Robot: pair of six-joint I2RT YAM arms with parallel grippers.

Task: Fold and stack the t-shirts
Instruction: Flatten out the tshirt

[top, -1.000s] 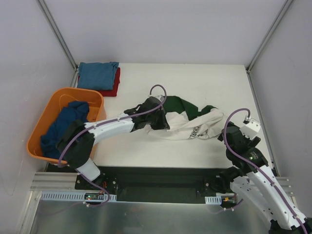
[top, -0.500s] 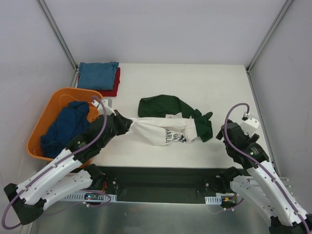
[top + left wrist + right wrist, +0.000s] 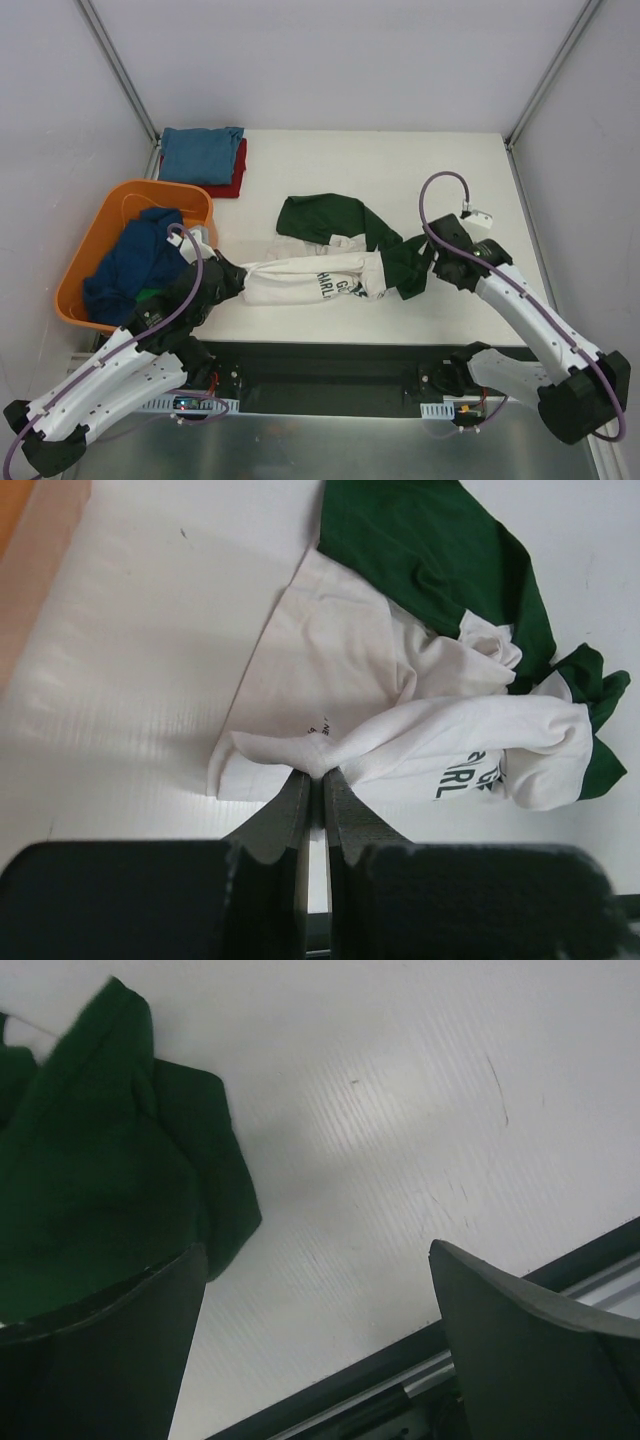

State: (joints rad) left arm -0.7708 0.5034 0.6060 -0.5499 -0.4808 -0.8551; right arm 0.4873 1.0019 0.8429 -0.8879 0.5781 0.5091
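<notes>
Trouble here lies in the bunching: the cream shirt lies in a broad, loosely folded band across the middle of the bench, close to its front edge, with one green part spread behind it and another crumpled at the right end. The left fingers are pinched shut on a gathered cream fold at the shirt's left end. The right fingers stand wide apart with nothing between them, just beside the green sleeve at the right end. If they close on that wad they would likely take several layers, and pulling would tighten the folds instead of spreading the cloth. A pull by the left toward the front edge could drag the shirt off the bench.
</notes>
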